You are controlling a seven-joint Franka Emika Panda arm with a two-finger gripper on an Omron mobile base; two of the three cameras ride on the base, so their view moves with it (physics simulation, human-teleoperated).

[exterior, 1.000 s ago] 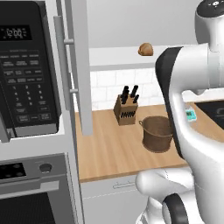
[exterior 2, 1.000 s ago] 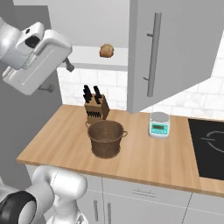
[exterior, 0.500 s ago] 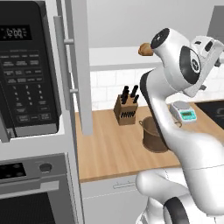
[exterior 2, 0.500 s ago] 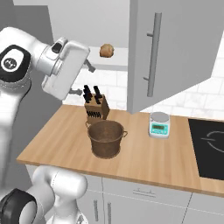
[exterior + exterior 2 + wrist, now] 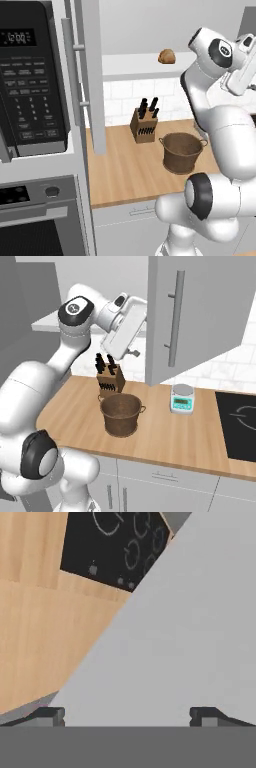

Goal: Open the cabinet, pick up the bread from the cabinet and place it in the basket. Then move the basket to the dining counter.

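cabinet door point(image 5: 92, 75): the left door is swung open, edge-on beside the microwave point(image 5: 30, 80), but the opening step is judged not yet done.
bread point(image 5: 167, 56): it lies on the white cabinet shelf, above the tabletop and apart from the hand; it is not yet picked up.
knife block point(image 5: 144, 122): it stands at the back of the tabletop point(image 5: 125, 170), just behind and left of the basket.
basket point(image 5: 182, 151): it sits upright on the wooden tabletop with nothing seen inside; filling it and carrying it to the dining counter are judged still to be done.
gripper point(image 5: 127, 714): the jaws are spread wide and nothing is held between them; a flat grey panel, seemingly the cabinet door, is faced close up.
second door point(image 5: 192, 316): it hangs just right of the raised hand, its bar handle untouched.
change from earlier: the wrist has been carried rightward across the shelf opening, past the roll, and the elbow has been raised; bread, basket and knife block are left where they were.
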